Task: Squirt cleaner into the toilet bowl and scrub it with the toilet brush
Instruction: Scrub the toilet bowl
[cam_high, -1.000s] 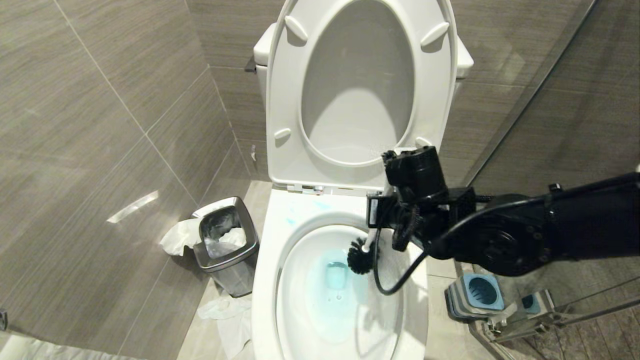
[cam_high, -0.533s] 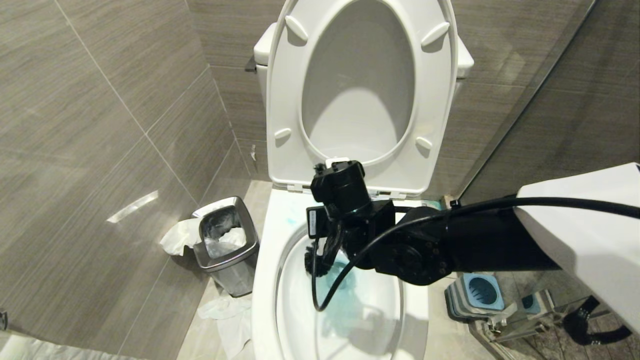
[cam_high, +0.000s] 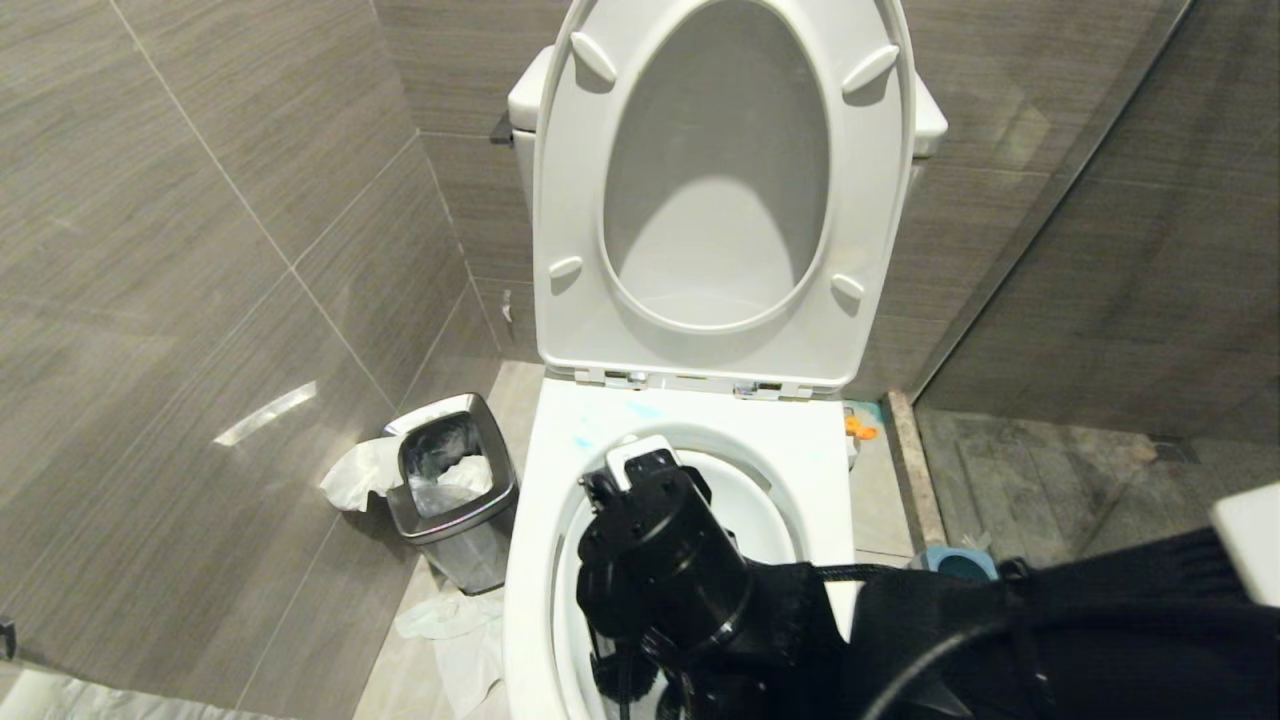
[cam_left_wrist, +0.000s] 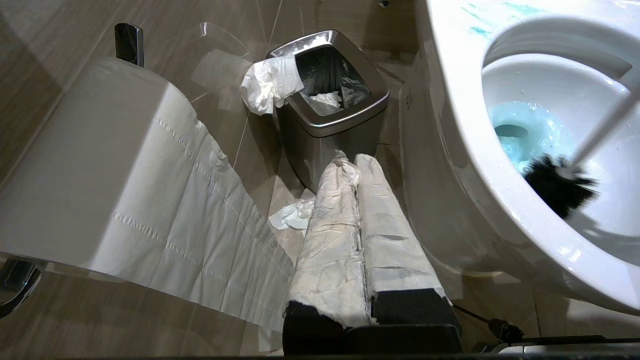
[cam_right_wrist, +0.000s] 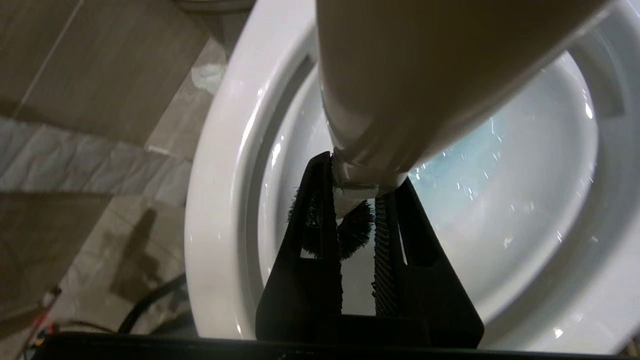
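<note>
The white toilet bowl (cam_high: 812, 470) stands open. Pale teal cleaner (cam_left_wrist: 525, 135) tints its water, and thin teal smears (cam_left_wrist: 480, 30) mark the back rim. My right gripper (cam_right_wrist: 360, 175) is over the bowl's near left part, shut on the toilet brush's white handle (cam_right_wrist: 400, 75). The black bristle head (cam_right_wrist: 350, 230) sits low against the bowl's inner wall, and also shows in the left wrist view (cam_left_wrist: 557, 185). In the head view my right wrist (cam_high: 660, 560) hides the fingers. My left gripper (cam_left_wrist: 350, 157), its fingers wrapped in white, hangs shut and empty beside the toilet's left side.
A square steel bin (cam_high: 455, 490) stuffed with tissue stands left of the toilet, with more tissue on the floor (cam_high: 450, 620). The seat and lid (cam_high: 720, 200) are raised. A toilet paper roll (cam_left_wrist: 100, 165) hangs on the left wall. The blue holder (cam_high: 950, 562) peeks out behind my right arm.
My right arm has swung from the bowl's right side across to its near left, carrying the brush head through the teal water to the near-left wall. The left arm has not moved.
</note>
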